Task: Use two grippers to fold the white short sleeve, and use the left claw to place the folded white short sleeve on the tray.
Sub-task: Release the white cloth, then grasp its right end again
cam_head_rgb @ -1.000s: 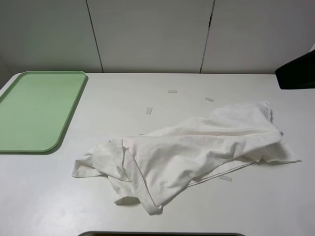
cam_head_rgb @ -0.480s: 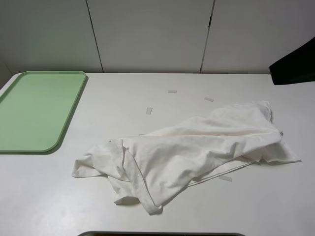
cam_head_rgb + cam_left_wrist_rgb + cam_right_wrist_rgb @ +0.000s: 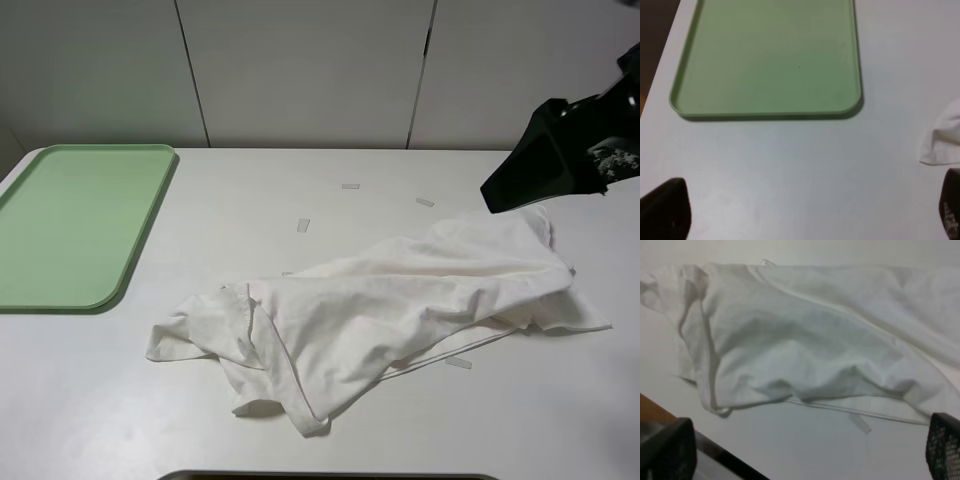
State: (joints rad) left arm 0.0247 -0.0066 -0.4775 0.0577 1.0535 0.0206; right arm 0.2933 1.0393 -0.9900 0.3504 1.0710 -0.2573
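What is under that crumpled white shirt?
Only the white table shows around the shirt, with a pale tape strip beside its near edge. Anything beneath the cloth is covered.

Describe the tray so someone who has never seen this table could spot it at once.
On the white table, look to the far left corner in the high view. A flat rectangular tray with rounded corners and a low rim lies there. It is the only green thing: the crumpled white short sleeve and the small tape strips are pale.
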